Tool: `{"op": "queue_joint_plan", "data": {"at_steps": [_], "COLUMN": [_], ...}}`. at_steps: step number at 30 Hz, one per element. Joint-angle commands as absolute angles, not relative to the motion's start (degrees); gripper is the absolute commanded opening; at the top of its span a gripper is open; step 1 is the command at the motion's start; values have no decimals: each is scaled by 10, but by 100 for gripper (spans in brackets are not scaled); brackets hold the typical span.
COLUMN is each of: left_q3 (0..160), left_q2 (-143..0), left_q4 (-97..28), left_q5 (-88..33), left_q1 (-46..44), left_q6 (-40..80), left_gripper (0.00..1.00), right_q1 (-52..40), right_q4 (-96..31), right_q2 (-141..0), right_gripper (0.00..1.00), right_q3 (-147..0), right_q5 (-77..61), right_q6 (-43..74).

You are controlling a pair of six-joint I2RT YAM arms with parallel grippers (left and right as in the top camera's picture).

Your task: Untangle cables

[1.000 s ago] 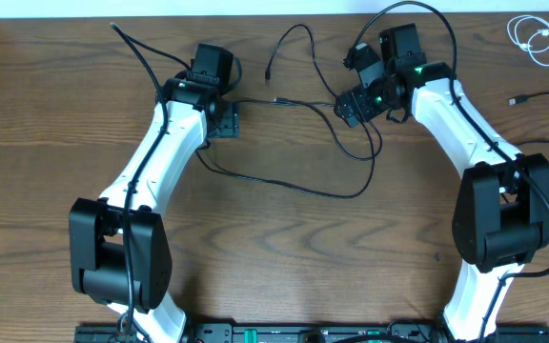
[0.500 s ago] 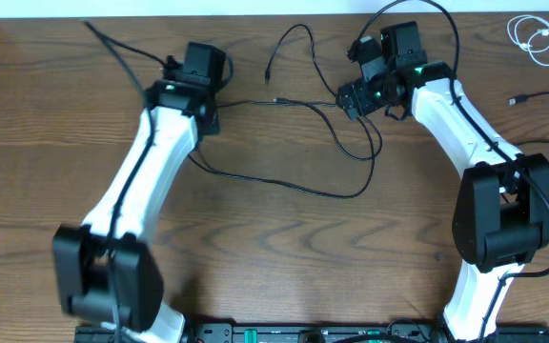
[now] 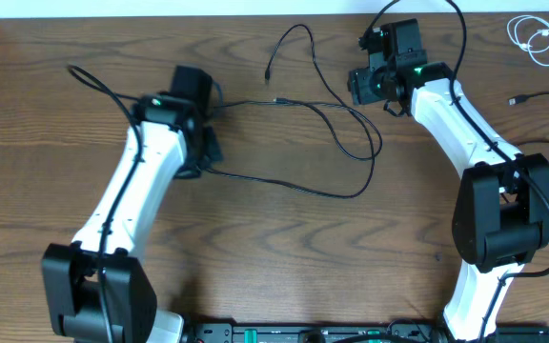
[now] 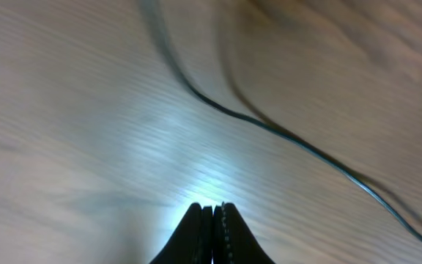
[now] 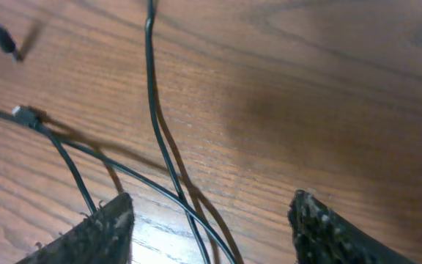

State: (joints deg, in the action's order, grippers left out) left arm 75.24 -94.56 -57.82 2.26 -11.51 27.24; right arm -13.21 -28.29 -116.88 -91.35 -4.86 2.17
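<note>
Left arm drew back over the bench [image 3: 274,267] since a second ago; left fingers [image 4: 212,220] pressed together, nothing visibly pinched. Black cables [image 3: 298,186] lie looped between the arms; white cable [image 3: 537,38] coiled well apart, far right. Right fingers [image 5: 108,220] spread, nearer the loops, straddling strands that run lengthwise away from them.
</note>
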Motion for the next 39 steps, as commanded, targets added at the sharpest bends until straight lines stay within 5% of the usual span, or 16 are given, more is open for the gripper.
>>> {"op": "queue_joint_plan", "data": {"at_steps": [1,21,39], "left_q3": [698,536,534], "left_q2": [-952,-962,-1054], "left_q4": [-536,-298,-181], "left_q5": [-60,-51,-19], "left_q1": [-147,-204,-204], "left_q6": [330,517,563], "left_gripper": [8,7,7], "right_q1": [-125,-130,-147], "right_q4": [-272,-191,-175], "right_q2": [-1192,-1254,-1274], "right_gripper": [58,51,53], "right_q3": [-911,-912,-911], "right_q5": [-60,-75,-81], "right_q6": [67,89,103]}}
